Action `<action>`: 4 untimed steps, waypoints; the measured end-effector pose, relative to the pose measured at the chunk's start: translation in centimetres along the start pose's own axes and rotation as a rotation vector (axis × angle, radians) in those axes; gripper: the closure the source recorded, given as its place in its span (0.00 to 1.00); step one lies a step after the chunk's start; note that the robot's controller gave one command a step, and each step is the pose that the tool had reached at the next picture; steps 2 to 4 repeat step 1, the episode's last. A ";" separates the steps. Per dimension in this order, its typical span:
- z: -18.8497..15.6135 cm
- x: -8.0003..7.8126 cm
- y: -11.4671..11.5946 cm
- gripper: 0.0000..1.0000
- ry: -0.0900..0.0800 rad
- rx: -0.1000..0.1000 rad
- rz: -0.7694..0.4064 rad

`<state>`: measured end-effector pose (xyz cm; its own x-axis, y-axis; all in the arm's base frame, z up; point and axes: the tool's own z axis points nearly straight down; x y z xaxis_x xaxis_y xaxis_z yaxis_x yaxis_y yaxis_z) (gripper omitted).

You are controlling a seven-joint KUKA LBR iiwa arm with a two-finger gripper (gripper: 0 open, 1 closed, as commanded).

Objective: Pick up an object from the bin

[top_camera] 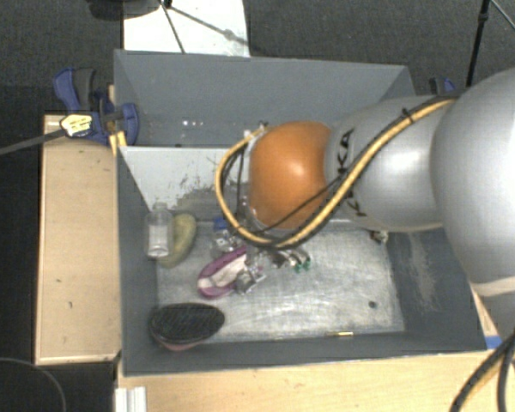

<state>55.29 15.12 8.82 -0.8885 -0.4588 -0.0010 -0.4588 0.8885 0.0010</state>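
the end effector (pixel 257 269) is low over the floor of the grey metal bin (pixel 352 294), near its middle, tucked under the arm's orange dome-shaped cover (pixel 287 172) and its looped yellow-and-black cables. whether the end effector is apart or together cannot be told from here, as the cover and cables hide most of it. right against its tip, on the side away from the arm, lies a purple and white curved plastic object (pixel 221 274); whether that object is gripped is not clear. further out on that same side stand a small clear plastic bottle (pixel 158 231) and, touching it, an olive-green oval lump (pixel 184 234), both near the bin's far wall from the arm. nearer the camera than the end effector, well apart from it, a black oval brush head with a pinkish rim (pixel 186 324) lies by the front corner. a small green piece (pixel 303 265) sits just beside the end effector on the arm's side.
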 end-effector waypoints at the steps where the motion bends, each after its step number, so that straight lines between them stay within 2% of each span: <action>1: -14.2 1.3 -2.1 1.00 -0.007 0.004 -0.186; 4: -14.2 1.3 -2.1 1.00 -0.007 0.004 -0.186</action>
